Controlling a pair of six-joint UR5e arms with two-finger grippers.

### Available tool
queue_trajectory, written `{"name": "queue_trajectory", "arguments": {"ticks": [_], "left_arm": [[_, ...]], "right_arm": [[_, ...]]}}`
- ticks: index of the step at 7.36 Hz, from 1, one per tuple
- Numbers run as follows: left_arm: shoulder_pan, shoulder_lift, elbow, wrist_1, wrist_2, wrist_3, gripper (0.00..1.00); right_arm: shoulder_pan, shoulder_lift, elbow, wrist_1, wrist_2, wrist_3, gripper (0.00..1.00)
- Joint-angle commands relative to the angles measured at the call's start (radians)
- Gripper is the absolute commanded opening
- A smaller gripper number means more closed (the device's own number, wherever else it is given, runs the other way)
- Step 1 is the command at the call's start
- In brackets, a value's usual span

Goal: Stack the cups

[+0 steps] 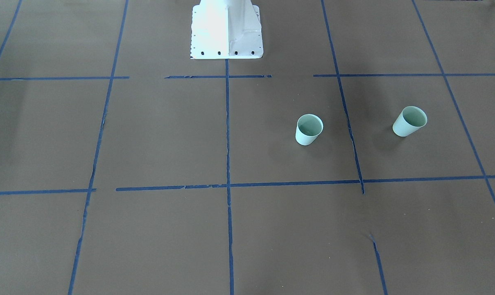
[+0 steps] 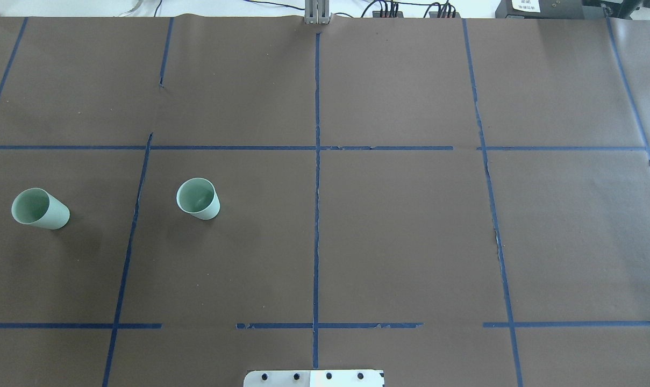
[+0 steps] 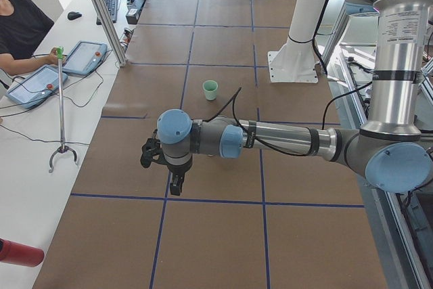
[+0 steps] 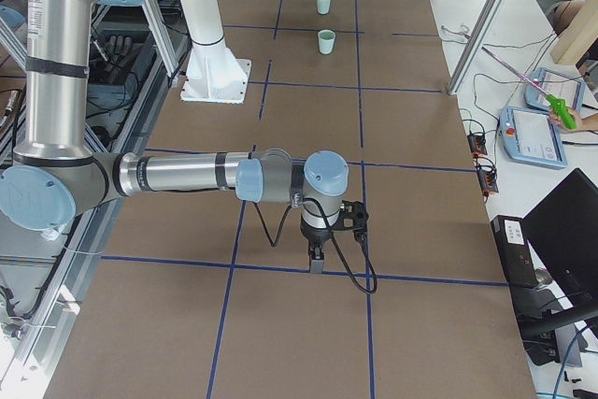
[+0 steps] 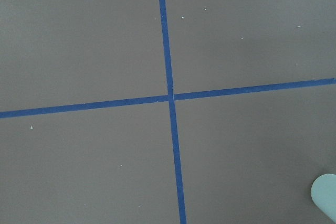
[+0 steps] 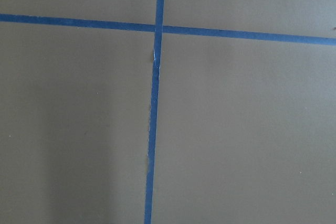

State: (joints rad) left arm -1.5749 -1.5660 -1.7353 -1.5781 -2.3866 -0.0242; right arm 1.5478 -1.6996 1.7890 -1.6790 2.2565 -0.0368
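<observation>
Two pale mint-green tapered cups on the robot's left side, upright, well apart, inner cup [image 2: 198,199], outer cup [image 2: 38,209], brown paper-covered table [image 2: 405,231] gridded with blue tape [image 2: 316,242], left gripper [image 3: 176,188] and right gripper [image 4: 317,263] hanging over it, open or closed you cannot tell, your white bench [image 3: 27,141] beyond the far edge.

Tape cross [image 5: 170,98], cup [image 5: 326,196] btm-right

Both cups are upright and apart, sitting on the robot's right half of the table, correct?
Wrong side. The inner cup and the outer cup sit on the robot's left half, as the overhead exterior view shows: both are left of the centre tape line. Upright and apart is right.
</observation>
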Motion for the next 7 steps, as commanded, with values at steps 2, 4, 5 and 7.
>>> {"name": "queue_trajectory", "arguments": {"ticks": [2, 4, 5, 7], "left_arm": [[0.192, 0.068, -0.083, -0.199, 0.021, -0.398, 1.00], [0.327, 0.168, -0.043, -0.534, 0.069, -0.663, 1.00], [0.369, 0.173, -0.027, -0.572, 0.072, -0.719, 1.00], [0.456, 0.170, -0.024, -0.579, 0.130, -0.793, 1.00]], "right_arm": [[0.000, 0.000, 0.000, 0.001, 0.000, 0.000, 1.00], [0.000, 0.000, 0.000, -0.001, 0.000, 0.000, 1.00], [0.000, 0.000, 0.000, 0.001, 0.000, 0.000, 1.00], [0.000, 0.000, 0.000, -0.001, 0.000, 0.000, 1.00]]}}
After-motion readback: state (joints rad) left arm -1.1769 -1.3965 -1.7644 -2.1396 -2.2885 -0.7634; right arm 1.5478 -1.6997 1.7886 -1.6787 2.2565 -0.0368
